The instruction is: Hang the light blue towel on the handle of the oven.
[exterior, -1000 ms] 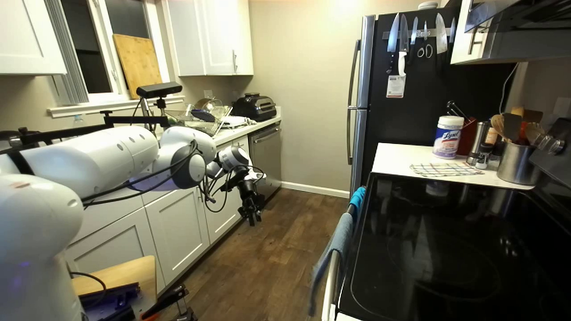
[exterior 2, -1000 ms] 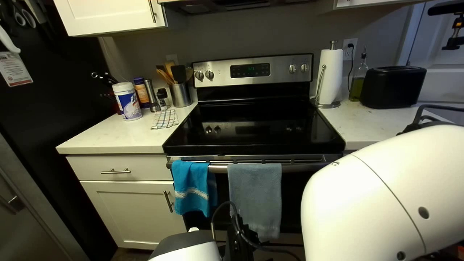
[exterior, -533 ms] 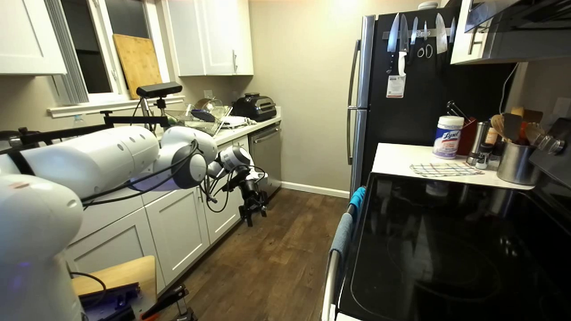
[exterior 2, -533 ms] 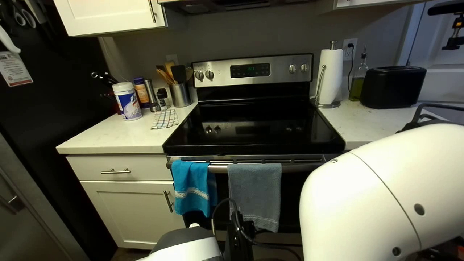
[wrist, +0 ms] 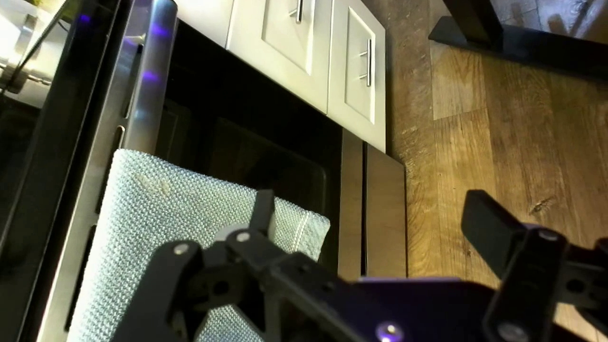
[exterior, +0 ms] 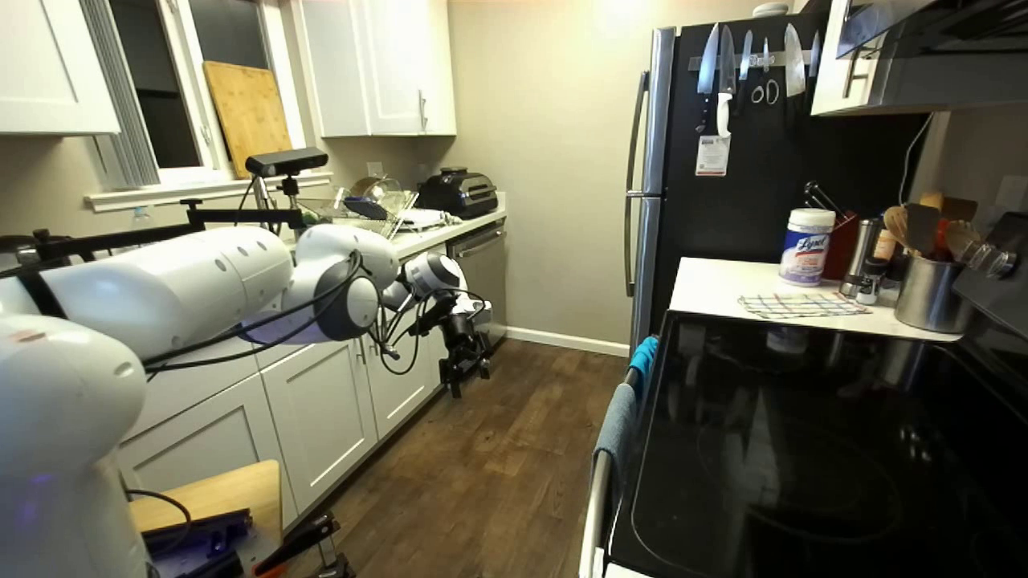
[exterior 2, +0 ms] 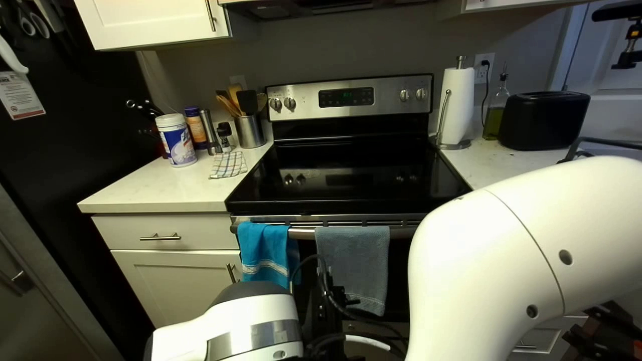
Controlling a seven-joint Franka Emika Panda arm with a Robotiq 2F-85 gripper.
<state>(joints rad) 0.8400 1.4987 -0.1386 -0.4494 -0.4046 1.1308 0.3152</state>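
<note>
Canister labelled "Lysol" on the white surface, light blue towel draped over the handle of the black oven, long axis tilted well away from straight down, tool released, jaws wide apart

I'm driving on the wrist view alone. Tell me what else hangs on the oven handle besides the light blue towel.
Observer: A turquoise towel hangs on the handle too, nearer the refrigerator than the light blue towel.
Operator: In my picture a finger overlaps the light blue towel. Check for contact.
Observer: In an exterior view the open gripper stands clear of it, with floor showing between them.
Operator: Name something on the counter at the refrigerator end.
Observer: A white-lidded Lysol canister stands there.
</note>
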